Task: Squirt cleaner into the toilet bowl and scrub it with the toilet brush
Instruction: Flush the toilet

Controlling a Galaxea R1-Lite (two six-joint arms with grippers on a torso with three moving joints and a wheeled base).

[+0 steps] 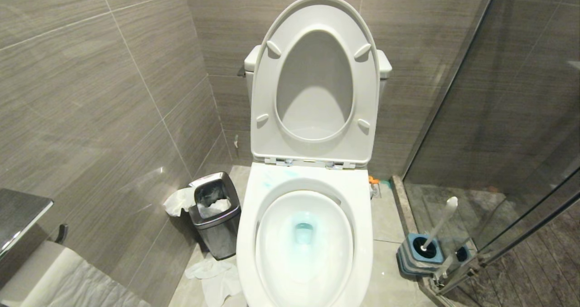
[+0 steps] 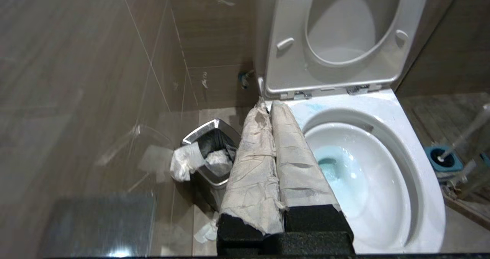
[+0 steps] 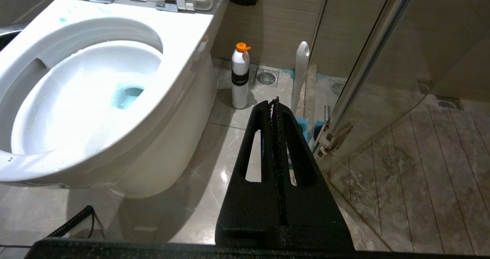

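Toilet brush [image 1: 438, 225] stands in holder, frame's lower right, unused; both pincers closed, empty; teal cleaner [image 1: 304, 229] tints toilet bowl [image 1: 362, 216].

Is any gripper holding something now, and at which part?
No. The left gripper and right gripper are shut on nothing; the toilet brush stands in its holder.

Steel waste bin [image 1: 215, 218] on floor just L of the toilet, by the grey tiled wall [image 1: 90, 94]; black liner, crumpled white paper inside & some hanging over its L rim. More white paper [image 1: 217, 277] on floor in front of bin. Blue-grey ribbed holder [image 1: 419, 255] stands on R side, next to glass shower door [image 1: 521, 116]. White bottle w/ orange cap [image 3: 240, 77] upright on floor near a floor drain [image 3: 267, 77]. Paper roll [image 1: 59, 277] lower L.
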